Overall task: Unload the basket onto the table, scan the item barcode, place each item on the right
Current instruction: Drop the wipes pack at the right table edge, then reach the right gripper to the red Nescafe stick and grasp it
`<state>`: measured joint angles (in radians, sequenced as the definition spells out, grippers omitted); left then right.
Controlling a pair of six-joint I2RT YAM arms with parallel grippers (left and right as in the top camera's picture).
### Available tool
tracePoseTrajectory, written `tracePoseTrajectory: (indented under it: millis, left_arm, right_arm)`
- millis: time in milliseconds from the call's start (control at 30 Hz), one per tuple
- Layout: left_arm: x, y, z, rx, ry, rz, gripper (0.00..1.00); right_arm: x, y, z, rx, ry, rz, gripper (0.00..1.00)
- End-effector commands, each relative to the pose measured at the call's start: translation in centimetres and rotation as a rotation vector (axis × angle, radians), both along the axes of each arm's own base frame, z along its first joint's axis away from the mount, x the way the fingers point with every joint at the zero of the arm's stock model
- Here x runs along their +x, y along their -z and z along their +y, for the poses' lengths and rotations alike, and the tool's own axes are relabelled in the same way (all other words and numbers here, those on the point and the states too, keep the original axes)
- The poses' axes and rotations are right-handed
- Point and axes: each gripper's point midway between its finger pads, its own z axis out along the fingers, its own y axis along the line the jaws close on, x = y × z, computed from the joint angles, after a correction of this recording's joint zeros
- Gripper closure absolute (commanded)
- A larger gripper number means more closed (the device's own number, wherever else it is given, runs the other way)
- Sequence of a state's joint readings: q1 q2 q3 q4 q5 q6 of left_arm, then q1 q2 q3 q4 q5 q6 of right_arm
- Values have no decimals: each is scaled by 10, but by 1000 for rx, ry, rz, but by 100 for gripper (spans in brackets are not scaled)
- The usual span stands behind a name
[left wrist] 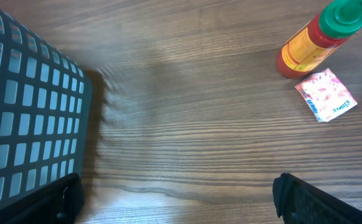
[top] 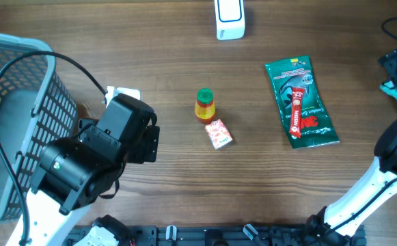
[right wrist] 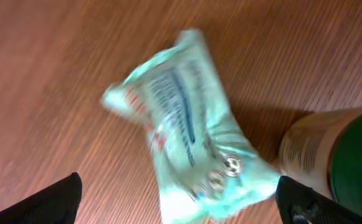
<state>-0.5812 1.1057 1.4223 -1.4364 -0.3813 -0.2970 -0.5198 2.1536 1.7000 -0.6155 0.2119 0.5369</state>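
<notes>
Neither arm holds anything, so the work appears to be at the pick-up step: an item must be grasped and its barcode carried to the white boxy plastic scanner. The scanner sits well beyond the red-and-yellow plastic bottle with a green cap, at the far edge of the brown wooden table. The likeliest item is the long green foil pack, lying flat to the bottle's right. A small pink-and-white paper sachet lies just beside the bottle on its near side. The next move probably calls for a low, careful pinch on a thin flat thing, then turning its code towards the scanner.

The left pincer hangs wide and empty to the bottle's left, near the grey mesh basket. The right pincer is wide too and grips nothing. Its blurred view shows a pale crumpled packet, while overhead its arm sits far to the bottle's right.
</notes>
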Motion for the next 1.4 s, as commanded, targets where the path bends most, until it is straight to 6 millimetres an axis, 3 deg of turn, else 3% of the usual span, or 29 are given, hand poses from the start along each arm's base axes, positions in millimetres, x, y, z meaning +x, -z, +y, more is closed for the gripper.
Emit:
tracePoseTrajectory:
  millis: [0,100,200,400,500,633,667,733,833,867,1033,1367]
  left_arm:
    - [0,-2,3,7,-8,-11,0]
    - [0,-2,3,7,-8,-11,0]
    - [0,-2,3,7,-8,-11,0]
    - [0,-2,3,7,-8,-11,0]
    - [0,-2,3,7,-8,-11,0]
    - [0,-2,3,7,-8,-11,0]
    - [0,-2,3,7,-8,-11,0]
    - [0,-2,3,7,-8,-11,0]
    - [0,-2,3,7,-8,-11,0]
    - [0,-2,3,7,-8,-11,0]
    - [0,-2,3,7,-8,-11,0]
    - [0,-2,3,7,-8,-11,0]
  right_arm:
    - [9,-94,30,19,-100,-186,0]
    - [2,-131,71,80,-181,-232,0]
    - [-10,-138,121,156,-221,-182,0]
    - [-47,-106,232,277,-410,107,4]
    - [-63,-83,278,172,-595,267,4]
    - [-75,-38,306,91,-683,348,0]
    - [-78,-24,310,84,-716,359,4]
    - [-88,-2,312,85,-721,385,28]
    - [-101,18,301,43,-701,428,44]
    - [-101,20,291,-15,-683,436,44]
    - [-93,23,283,-72,-668,423,45]
    - [-88,50,284,-66,-669,462,50]
